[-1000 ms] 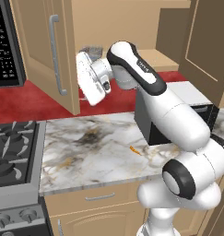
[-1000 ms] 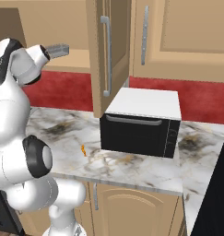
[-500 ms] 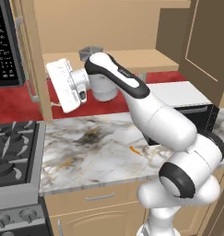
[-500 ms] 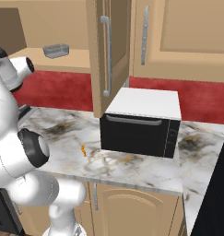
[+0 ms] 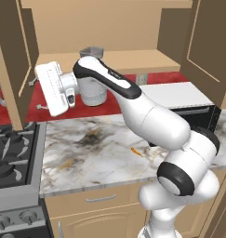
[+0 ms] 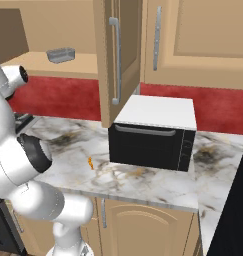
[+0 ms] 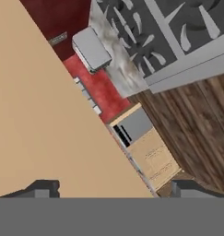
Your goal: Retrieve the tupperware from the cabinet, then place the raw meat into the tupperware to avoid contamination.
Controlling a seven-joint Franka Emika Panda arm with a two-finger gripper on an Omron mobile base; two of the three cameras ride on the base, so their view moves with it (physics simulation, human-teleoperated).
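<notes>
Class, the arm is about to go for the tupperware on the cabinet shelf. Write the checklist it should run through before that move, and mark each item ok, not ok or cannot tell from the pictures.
1. Cabinet doors open: ok, both stand swung out and the shelf is exposed.
2. Tupperware on the shelf and reachable: ok, it sits about midway back on the shelf with nothing in front.
3. Gripper open and empty: ok, its fingertips stand wide apart with nothing between them.
4. Gripper aimed at the tupperware: not ok, the hand view looks past the left door towards the stove.
5. Raw meat waiting on the counter: ok, it lies left of the microwave.
6. Tupperware empty: cannot tell.
</notes>
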